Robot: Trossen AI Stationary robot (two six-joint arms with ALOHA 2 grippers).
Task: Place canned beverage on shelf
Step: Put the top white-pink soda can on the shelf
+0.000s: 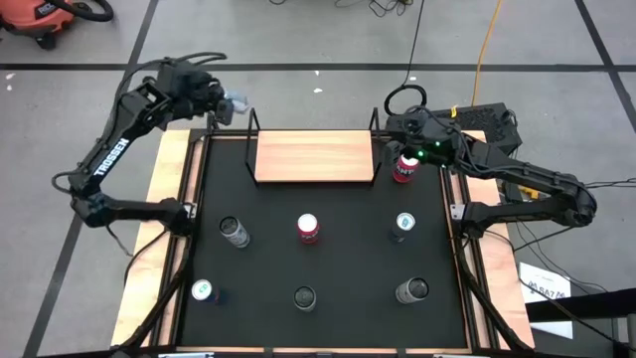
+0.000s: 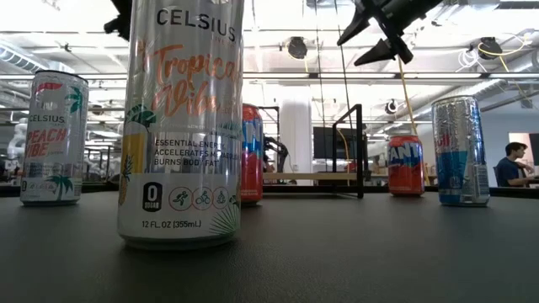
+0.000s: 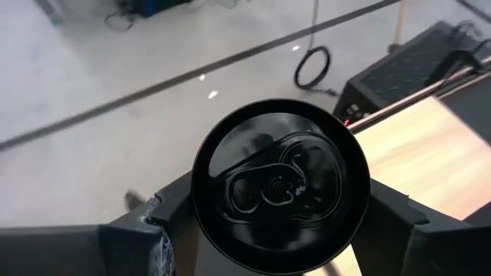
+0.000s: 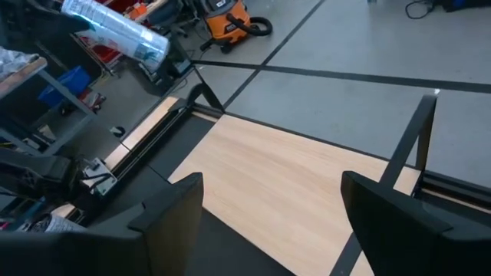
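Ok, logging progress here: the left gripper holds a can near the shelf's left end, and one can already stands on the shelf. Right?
Not quite. The left gripper does hold a can near the left end of the shelf, but the high view shows the shelf board bare; no can stands on it yet.

Orange shop vacuum (image 1: 45, 18) on the floor — yellow cable (image 1: 487, 45) behind the right arm.

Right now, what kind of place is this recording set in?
Probably a robotics lab or workshop: taped concrete floor, an orange shop vacuum, cables, and a person at a desk behind the table.
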